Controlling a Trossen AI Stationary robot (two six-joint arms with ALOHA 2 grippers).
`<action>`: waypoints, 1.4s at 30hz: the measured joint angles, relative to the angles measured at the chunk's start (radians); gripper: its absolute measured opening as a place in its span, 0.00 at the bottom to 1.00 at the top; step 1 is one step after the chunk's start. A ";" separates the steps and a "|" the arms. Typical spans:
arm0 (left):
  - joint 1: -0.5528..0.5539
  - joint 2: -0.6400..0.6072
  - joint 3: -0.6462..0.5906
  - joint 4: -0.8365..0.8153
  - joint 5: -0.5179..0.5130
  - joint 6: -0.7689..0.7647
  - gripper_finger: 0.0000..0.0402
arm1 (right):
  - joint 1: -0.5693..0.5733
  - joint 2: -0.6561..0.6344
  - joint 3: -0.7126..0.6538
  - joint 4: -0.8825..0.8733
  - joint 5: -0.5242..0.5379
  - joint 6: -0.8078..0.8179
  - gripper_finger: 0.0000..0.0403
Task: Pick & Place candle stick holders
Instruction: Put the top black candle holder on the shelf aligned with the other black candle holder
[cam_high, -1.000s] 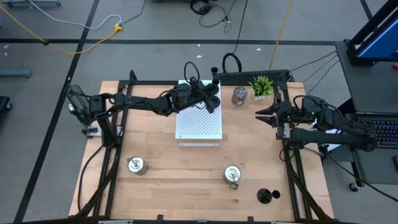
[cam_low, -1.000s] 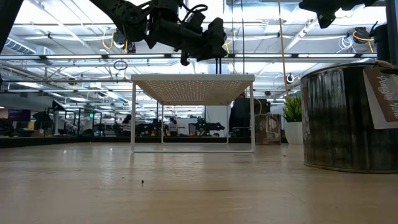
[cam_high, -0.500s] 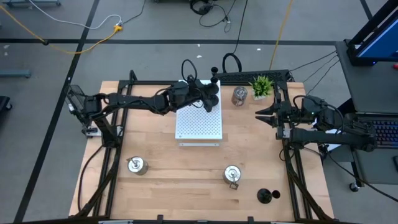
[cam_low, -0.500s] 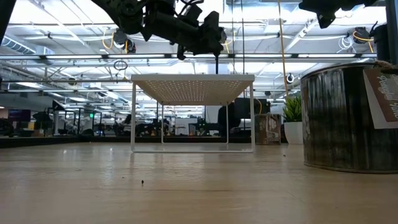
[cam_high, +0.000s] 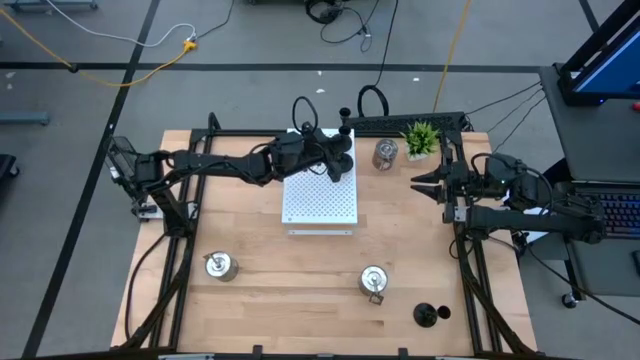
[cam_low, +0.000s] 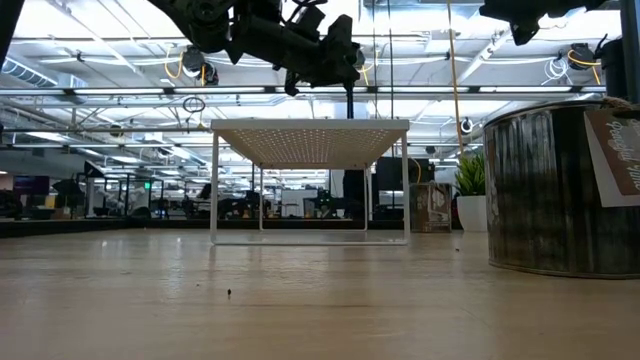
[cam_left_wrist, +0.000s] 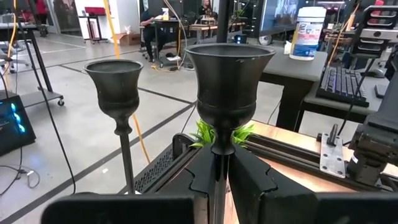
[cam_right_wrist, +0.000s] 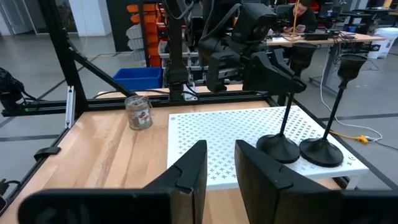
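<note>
My left gripper (cam_high: 341, 158) reaches over the white perforated board's (cam_high: 318, 205) far right corner and is shut on a black candle stick holder (cam_left_wrist: 229, 74). A second black holder (cam_left_wrist: 115, 81) stands on its round base just beyond it, also on the board (cam_right_wrist: 321, 151). My right gripper (cam_high: 416, 184) is open and empty, level at the table's right side, pointing at the board. Silver holders stand on the table at the near left (cam_high: 219, 265), the near middle (cam_high: 374, 280) and the far side (cam_high: 385, 153). One more black holder (cam_high: 432, 315) sits near the front right. My left gripper pinches the black holder's thin stem (cam_left_wrist: 217, 177) between its two fingers, below the cup. The fingers come level from the table's left and lie across the stem. The holder stands upright, and its round base (cam_right_wrist: 278, 148) sits on the board.
A small green plant (cam_high: 421, 137) stands at the far edge beside the far silver holder. The board stands raised on thin legs (cam_low: 214, 185). Bare wood lies between the board and the near silver holders. The near silver holder (cam_low: 560, 190) fills the low view's right side.
My left gripper has risen a little over the board's far right corner and stays shut on the black holder's stem. My right arm has kept still.
</note>
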 joint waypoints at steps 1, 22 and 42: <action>0.000 0.000 0.000 0.000 0.000 0.000 0.10 | 0.000 0.000 0.000 0.000 0.000 0.000 0.18; 0.000 0.002 0.000 -0.052 -0.001 -0.006 0.10 | 0.000 0.000 0.000 0.000 0.000 0.001 0.18; -0.001 0.002 0.000 -0.104 0.000 -0.003 0.11 | 0.000 0.000 0.000 0.000 0.000 0.001 0.18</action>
